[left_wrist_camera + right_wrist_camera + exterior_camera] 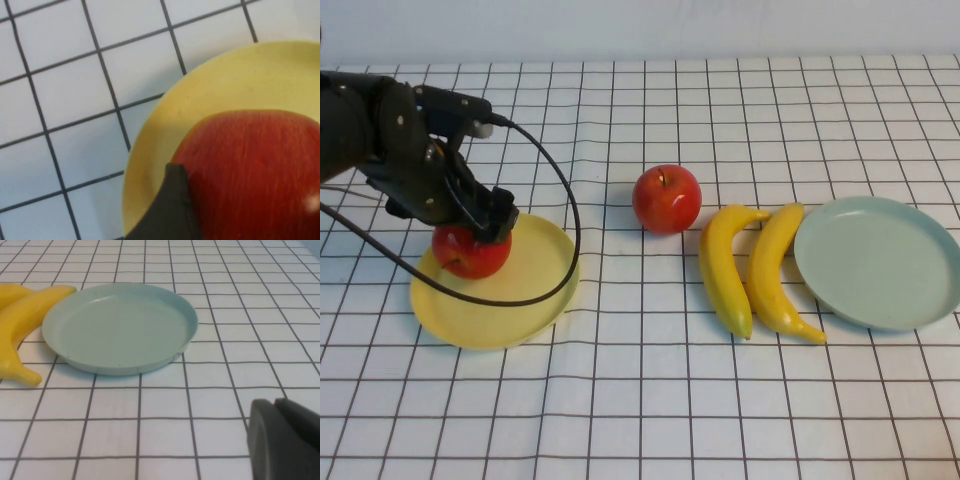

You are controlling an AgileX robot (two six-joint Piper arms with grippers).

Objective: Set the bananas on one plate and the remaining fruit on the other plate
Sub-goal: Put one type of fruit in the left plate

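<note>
My left gripper [475,225] is shut on a red apple [470,255] at the left part of the pale yellow plate [530,290]; I cannot tell whether the apple rests on it. In the left wrist view one dark finger [170,210] lies against the apple [255,170] over the plate [235,80]. The second red apple [666,198] sits on the cloth at mid-table. Two yellow bananas [724,268] [775,268] lie side by side just left of the empty blue-green plate [880,262]. My right gripper [280,440] is shut and empty, low over the cloth near that plate [120,330], out of the high view.
A white cloth with a black grid covers the table. A black cable [565,200] loops from my left arm over the yellow plate. One banana [20,315] touches the blue-green plate's rim in the right wrist view.
</note>
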